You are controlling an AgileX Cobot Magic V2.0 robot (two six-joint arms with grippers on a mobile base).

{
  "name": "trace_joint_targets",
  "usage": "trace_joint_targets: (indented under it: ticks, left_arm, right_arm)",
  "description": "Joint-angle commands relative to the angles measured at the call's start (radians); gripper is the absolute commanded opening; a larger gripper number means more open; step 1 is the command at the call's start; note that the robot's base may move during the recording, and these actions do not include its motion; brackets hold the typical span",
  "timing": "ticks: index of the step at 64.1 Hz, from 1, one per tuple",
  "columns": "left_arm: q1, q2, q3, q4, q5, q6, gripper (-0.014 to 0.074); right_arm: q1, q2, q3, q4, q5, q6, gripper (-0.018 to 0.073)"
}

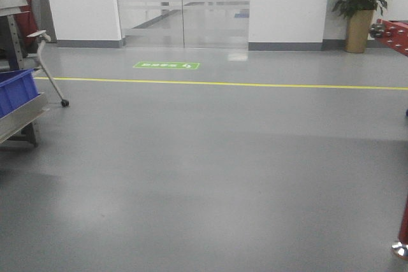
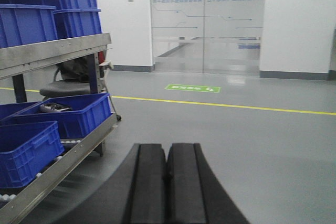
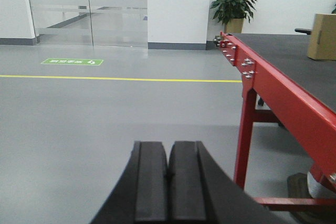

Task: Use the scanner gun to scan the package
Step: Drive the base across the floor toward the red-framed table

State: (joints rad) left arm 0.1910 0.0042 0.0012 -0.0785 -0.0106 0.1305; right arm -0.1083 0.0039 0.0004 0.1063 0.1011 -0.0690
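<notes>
A: Left wrist view first. What does the left gripper (image 2: pixel 167 156) hold?
B: Nothing. Its black pads are pressed flat together and point out over grey floor. Stacked blue plastic crates (image 2: pixel 31 148) sit on a steel roller rack (image 2: pixel 58 51) off to its left. No task item shows there.
A: And the front camera?
B: Grey floor running to frosted glass doors (image 1: pixel 182 4). The scanner gun appears in no view.
A: The right side?
B: The right gripper (image 3: pixel 169 156) is likewise closed on nothing. Ahead and to its right, well apart, a tan rectangular cardboard package (image 3: pixel 322 36) stands on a red-framed, black-topped bench (image 3: pixel 283 95). The picture's edge cuts it off, so I cannot tell its long axis, and no label shows.
A: So the right arm is nearer?
B: I judge so. The reach would go forward and rightward, above the bench top.
</notes>
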Motion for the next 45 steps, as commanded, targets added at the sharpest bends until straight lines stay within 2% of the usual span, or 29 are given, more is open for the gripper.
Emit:
trace_joint_targets:
  ticks: [1,45]
  left_arm:
    - [0.003,-0.004,-0.001,-0.006,-0.017,-0.004,-0.0111]
    - [-0.001,-0.004,-0.001,-0.006,-0.017,-0.004,-0.0111]
  right_arm:
    - [0.002,-0.004,0.000,-0.006,-0.021,-0.001,-0.0154]
    - [0.002,-0.004,0.000,-0.006,-0.021,-0.001,-0.0154]
